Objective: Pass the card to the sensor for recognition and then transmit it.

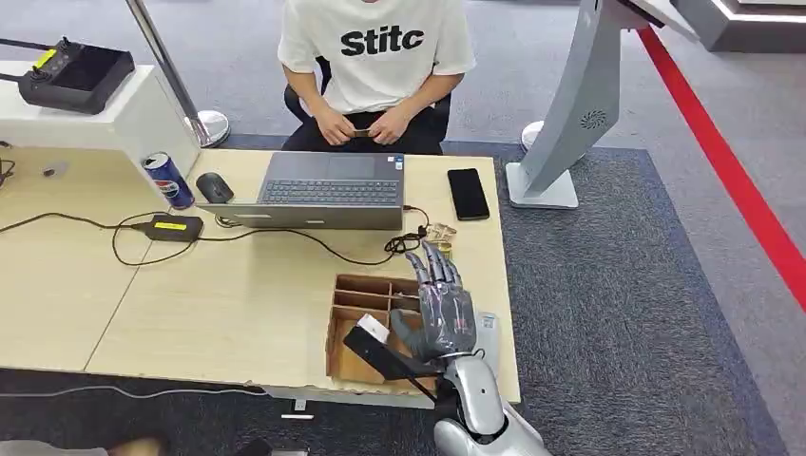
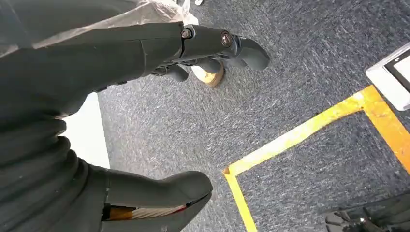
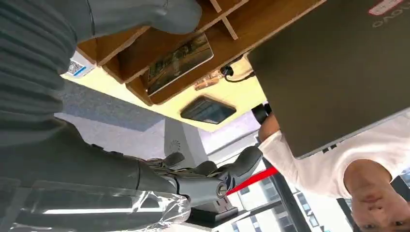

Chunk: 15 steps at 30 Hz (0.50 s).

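Note:
A wooden divider box [image 1: 356,294] sits near the table's front right edge. My right hand [image 1: 439,304] hovers over its right compartments, fingers stretched and apart, holding nothing. In the right wrist view a card with a dark picture [image 3: 179,60] stands leaning in one compartment of the box [image 3: 251,21], close beyond my thumb [image 3: 145,17]. A black camera mount with a cable and a white end juts from my right wrist over the box. My left hand [image 2: 145,121] hangs over the carpet, fingers apart and empty.
An open laptop [image 1: 328,190], a phone [image 1: 468,193], keys [image 1: 439,233], a mouse [image 1: 214,187], a Pepsi can [image 1: 168,179] and a power adapter [image 1: 174,228] with cables lie on the table [image 1: 238,285]. A person [image 1: 375,57] sits behind it. A grey kiosk stand [image 1: 570,114] rises at the right.

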Motion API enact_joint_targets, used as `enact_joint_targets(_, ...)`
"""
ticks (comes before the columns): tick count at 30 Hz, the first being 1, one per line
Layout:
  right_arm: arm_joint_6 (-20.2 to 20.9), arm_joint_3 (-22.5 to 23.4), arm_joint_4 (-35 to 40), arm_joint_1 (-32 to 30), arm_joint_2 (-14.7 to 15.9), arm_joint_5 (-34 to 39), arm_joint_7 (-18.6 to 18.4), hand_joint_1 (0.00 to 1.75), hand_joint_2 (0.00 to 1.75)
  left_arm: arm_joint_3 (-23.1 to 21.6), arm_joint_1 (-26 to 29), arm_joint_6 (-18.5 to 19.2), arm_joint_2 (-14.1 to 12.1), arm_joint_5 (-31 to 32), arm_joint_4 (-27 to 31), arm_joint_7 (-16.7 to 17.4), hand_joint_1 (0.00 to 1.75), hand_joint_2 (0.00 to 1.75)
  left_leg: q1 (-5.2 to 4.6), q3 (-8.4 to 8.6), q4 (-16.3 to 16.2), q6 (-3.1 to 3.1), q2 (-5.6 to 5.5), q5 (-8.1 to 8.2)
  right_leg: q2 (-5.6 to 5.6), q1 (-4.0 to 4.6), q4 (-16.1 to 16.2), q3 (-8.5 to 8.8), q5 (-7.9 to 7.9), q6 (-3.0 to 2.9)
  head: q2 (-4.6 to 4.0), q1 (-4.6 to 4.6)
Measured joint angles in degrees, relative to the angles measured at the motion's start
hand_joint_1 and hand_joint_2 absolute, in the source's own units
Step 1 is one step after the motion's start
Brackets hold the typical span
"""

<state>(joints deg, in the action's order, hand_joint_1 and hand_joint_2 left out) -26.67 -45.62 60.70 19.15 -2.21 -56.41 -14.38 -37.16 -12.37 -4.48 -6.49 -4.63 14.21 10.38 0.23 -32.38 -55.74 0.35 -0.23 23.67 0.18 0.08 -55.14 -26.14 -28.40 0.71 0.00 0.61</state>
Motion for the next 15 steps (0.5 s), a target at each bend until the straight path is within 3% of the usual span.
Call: enact_joint_targets(15,0.02,0.00,-0.70,0.01,0.09,0.02,0.00,0.33,1.75,0.00,-0.02,0.02,-0.02,0.00,0.00,0.00,0.00,1.75,0.00,0.00,0.00,0.00,0.00,0.00,0.00,0.00,0.00,0.00,0.00,0.00,0.00,0.00)
